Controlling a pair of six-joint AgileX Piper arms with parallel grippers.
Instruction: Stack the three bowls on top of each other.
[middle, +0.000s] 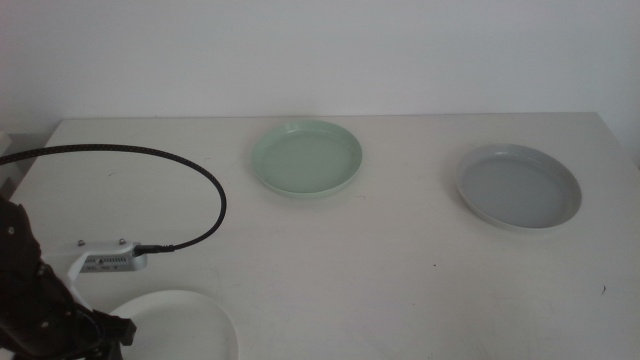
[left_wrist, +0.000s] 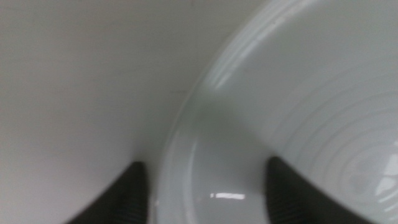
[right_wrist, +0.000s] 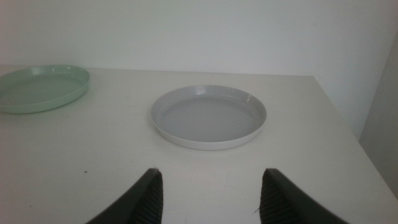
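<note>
In the middle view, the mint-green bowl (middle: 306, 158) sat on the table (middle: 400, 280) toward the far edge. The grey-blue bowl (middle: 519, 186) lay well apart from it, off to its right and slightly nearer the camera. The white bowl (middle: 185, 322) lay far nearer than the green bowl and to its left, at the picture's bottom edge, with the left arm and its black cable (middle: 190, 180) beside it.

In the left wrist view, the left gripper (left_wrist: 205, 190) had its jaws spread astride the white bowl's (left_wrist: 298, 112) rim, one outside, one inside.

In the right wrist view, the right gripper (right_wrist: 211, 193) hung with jaws apart and empty, the grey-blue bowl (right_wrist: 209, 116) ahead of it and beside the green bowl (right_wrist: 40, 88).
</note>
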